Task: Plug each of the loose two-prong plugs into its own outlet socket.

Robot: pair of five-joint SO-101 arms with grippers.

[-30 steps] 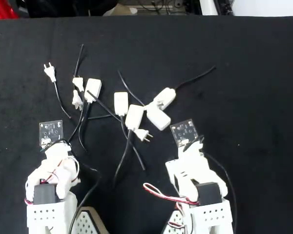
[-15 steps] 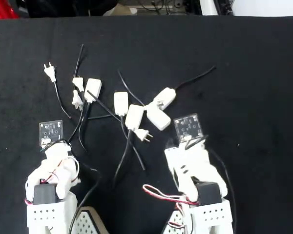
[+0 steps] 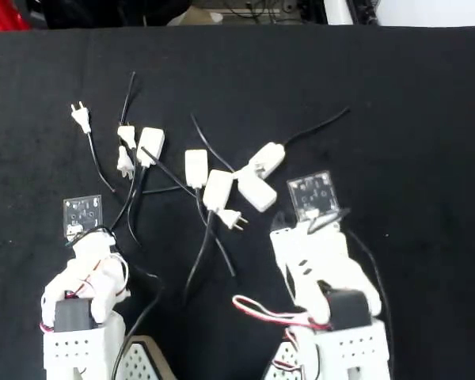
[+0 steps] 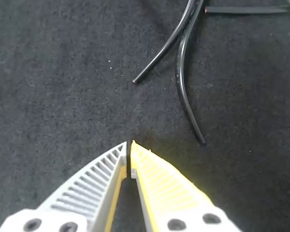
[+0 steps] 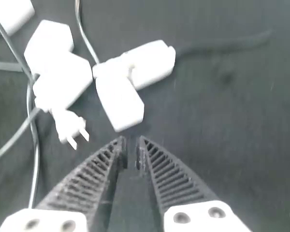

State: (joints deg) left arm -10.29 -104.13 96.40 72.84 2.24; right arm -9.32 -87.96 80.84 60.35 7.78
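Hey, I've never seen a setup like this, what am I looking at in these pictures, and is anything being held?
You see two small white robot arms at a table covered in black cloth: the left arm and the right arm. The overhead picture comes from a fixed camera looking down; the other two come from cameras on each arm's wrist. On the cloth lie white rectangular plastic outlet sockets and white two-prong plugs on black cords. The left arm's fingers are shut over bare cloth; the right arm's fingers stand barely apart, close to one socket. Neither holds anything.
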